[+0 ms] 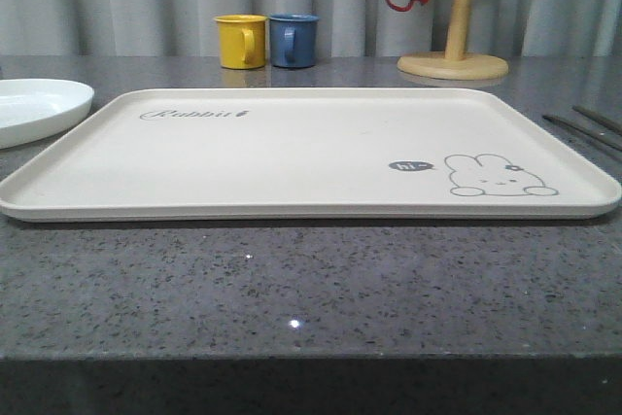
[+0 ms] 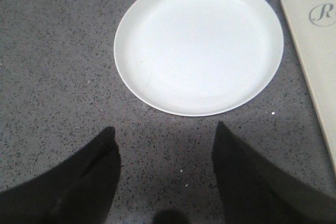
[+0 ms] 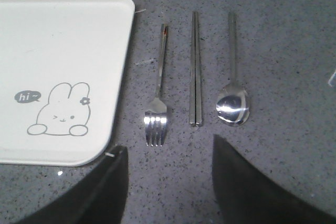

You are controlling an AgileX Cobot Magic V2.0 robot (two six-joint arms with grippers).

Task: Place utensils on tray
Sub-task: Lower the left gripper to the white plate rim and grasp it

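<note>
A dark speckled stone countertop (image 1: 292,279) carries the cream rabbit tray (image 1: 292,157), a white plate (image 1: 34,109) off its left end, a fork (image 3: 157,98), chopsticks (image 3: 195,72) and spoon (image 3: 232,103) side by side off its right end, and yellow (image 1: 240,42) and blue (image 1: 293,41) mugs and a wooden mug tree (image 1: 455,55) behind.
</note>
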